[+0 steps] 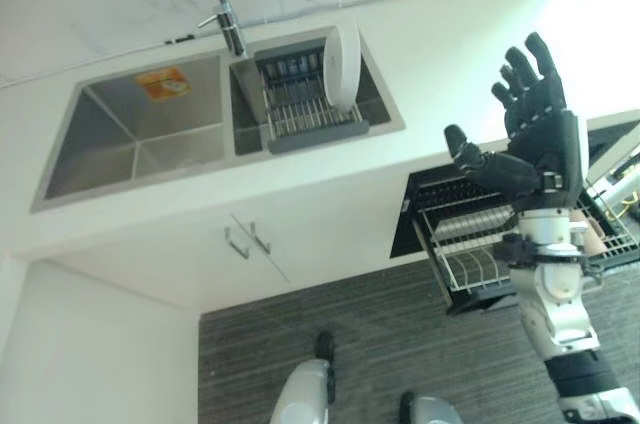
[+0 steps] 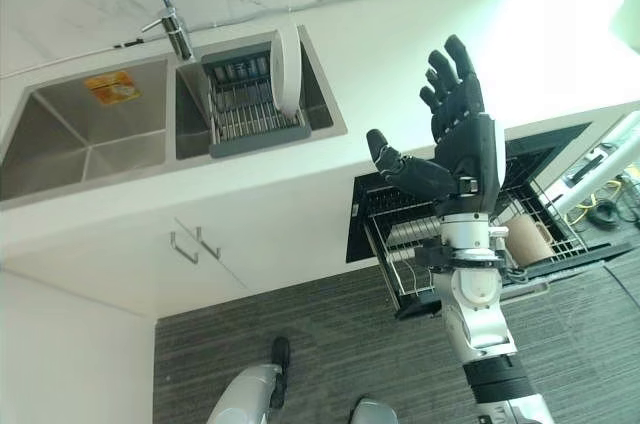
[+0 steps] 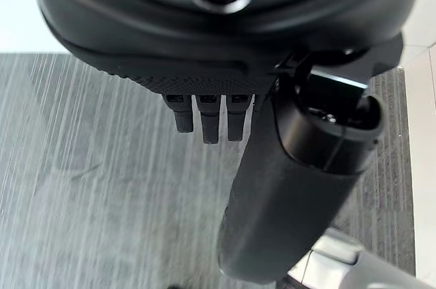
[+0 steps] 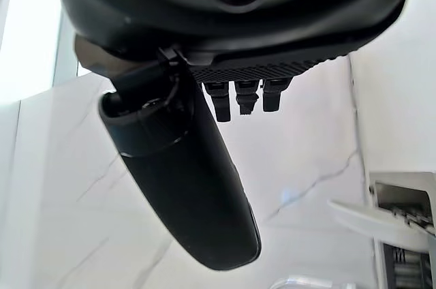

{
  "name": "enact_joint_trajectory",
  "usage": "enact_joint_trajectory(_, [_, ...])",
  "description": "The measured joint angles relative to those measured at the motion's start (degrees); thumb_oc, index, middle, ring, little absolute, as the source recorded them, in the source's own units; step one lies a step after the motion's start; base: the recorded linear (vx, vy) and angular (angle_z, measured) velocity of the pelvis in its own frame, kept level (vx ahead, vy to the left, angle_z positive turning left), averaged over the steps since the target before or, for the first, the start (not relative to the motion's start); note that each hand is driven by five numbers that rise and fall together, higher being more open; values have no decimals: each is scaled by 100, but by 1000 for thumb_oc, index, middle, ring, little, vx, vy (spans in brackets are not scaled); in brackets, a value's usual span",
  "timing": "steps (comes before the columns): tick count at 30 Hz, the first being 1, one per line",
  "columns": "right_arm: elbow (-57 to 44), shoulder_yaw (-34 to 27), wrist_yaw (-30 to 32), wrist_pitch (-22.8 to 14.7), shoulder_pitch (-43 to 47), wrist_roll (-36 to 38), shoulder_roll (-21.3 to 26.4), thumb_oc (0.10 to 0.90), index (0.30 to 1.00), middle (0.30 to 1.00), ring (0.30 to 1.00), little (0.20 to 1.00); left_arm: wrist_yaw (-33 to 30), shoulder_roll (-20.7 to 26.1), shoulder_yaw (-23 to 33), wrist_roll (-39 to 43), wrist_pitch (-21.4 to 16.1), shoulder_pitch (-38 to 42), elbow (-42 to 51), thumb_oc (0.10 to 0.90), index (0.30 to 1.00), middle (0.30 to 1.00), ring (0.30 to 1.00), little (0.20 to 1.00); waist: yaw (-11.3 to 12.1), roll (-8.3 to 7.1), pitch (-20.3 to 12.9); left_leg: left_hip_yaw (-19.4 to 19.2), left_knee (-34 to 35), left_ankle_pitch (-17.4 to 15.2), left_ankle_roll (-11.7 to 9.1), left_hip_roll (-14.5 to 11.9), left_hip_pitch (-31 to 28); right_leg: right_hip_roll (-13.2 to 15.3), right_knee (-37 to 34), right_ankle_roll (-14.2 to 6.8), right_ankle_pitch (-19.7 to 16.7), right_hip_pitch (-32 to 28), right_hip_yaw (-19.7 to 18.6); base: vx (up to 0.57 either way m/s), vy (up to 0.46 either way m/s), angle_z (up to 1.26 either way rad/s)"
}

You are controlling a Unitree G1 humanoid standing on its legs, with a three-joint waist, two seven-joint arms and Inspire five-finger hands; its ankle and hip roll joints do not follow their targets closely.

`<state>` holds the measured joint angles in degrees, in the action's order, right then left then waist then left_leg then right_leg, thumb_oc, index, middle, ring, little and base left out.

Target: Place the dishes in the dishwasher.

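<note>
A white plate (image 1: 342, 66) stands on edge in a grey dish rack (image 1: 310, 116) set in the sink's right basin. The plate's rim (image 4: 381, 224) also shows in the right wrist view. My right hand (image 1: 540, 134) is raised in the air, open, with fingers spread and thumb out, holding nothing. It hangs to the right of the sink, above the pulled-out dishwasher rack (image 2: 410, 244). A beige cup (image 2: 527, 237) sits in that wire rack. My left hand (image 3: 204, 78) hangs over the grey striped floor with straight fingers and nothing in it.
A tall faucet (image 1: 225, 14) rises between the two basins, and the larger left basin (image 1: 140, 134) bears an orange sticker. White cupboard doors with metal handles (image 1: 248, 239) lie under the counter. A marble wall backs the sink.
</note>
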<state>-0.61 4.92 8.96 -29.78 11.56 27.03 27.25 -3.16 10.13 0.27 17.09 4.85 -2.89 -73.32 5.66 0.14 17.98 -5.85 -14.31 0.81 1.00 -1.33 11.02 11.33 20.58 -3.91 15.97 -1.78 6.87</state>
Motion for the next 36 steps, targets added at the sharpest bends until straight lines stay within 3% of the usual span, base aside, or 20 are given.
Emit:
enact_joint_trajectory(3, [-158, 260, -74, 26, -8, 14, -312, 800, 900, 900, 900, 900, -109, 218, -119, 37, -39, 257, 203, 800, 900, 900, 900, 900, 80, -11, -1, -302, -229, -273, 181, -67, -118, 205, -164, 61, -601, -17, 428, 28, 71, -59])
enact_joint_trajectory(5, [-174, 627, -348, 75, 341, 8, -326, 800, 900, 900, 900, 900, -145, 393, -41, 160, -19, 484, 156, 800, 900, 900, 900, 900, 99, 4, 4, -440, -199, -305, 192, -254, -113, 366, -198, -26, -595, 609, 832, -84, -99, -141])
enact_joint_trajectory(7, [-174, 647, -284, 81, 502, 25, -304, 800, 900, 900, 900, 900, -132, 534, 45, 532, -195, 691, 279, 800, 900, 900, 900, 900, -23, 26, 18, -404, -119, -326, 202, -269, -110, 439, -460, -227, -798, 932, 796, -9, -171, -55])
enact_joint_trajectory(10, [-178, 621, -223, 156, 509, -2, -292, 800, 900, 900, 900, 900, -118, 520, 48, 532, -240, 588, 392, 800, 900, 900, 900, 900, 220, -149, 14, -443, -239, -501, 59, -204, 14, 328, -598, -241, -864, 710, 814, 91, -143, -4])
enact_joint_trajectory(11, [-178, 617, -188, 248, 502, 1, -193, 800, 900, 900, 900, 900, -126, 353, 11, 452, -214, 377, 401, 800, 900, 900, 900, 900, 224, -75, 23, -294, -389, -525, 1, -270, 143, 232, -634, -348, -1161, 709, 832, 107, -115, 30])
enact_joint_trajectory(14, [-178, 418, -20, 440, 487, 21, 0, 800, 900, 900, 900, 900, -73, -10, -38, 246, 9, -75, 359, 800, 900, 900, 900, 900, 226, -54, 18, -86, -336, -463, -117, -400, 196, 95, -481, -194, -1032, 758, 1012, 75, -59, 25])
enact_joint_trajectory(17, [-178, 254, 68, 610, 554, 74, 90, 800, 900, 900, 900, 900, -126, -20, -90, 168, 14, -408, 356, 800, 900, 900, 900, 900, 240, 68, -45, -81, -319, -410, -173, -420, 204, 109, -302, -150, -929, 833, 1023, 65, -21, 5])
enact_joint_trajectory(22, [-177, 278, 136, 892, 644, 249, 94, 800, 900, 900, 900, 900, -122, 0, -236, -59, -31, -297, 467, 800, 900, 900, 900, 900, 260, 209, -122, -56, -335, -393, -146, -308, 203, 224, -199, -171, -834, 815, 1068, 97, 9, 9])
enact_joint_trajectory(36, [195, 498, 473, 1417, 1505, 295, 8, 800, 900, 900, 900, 900, -78, 38, -696, -373, 35, 15, 628, 800, 900, 900, 900, 900, 419, 177, -104, 136, -389, -454, -100, -135, 194, 328, -153, -206, -736, 657, 1251, 82, 27, 8])
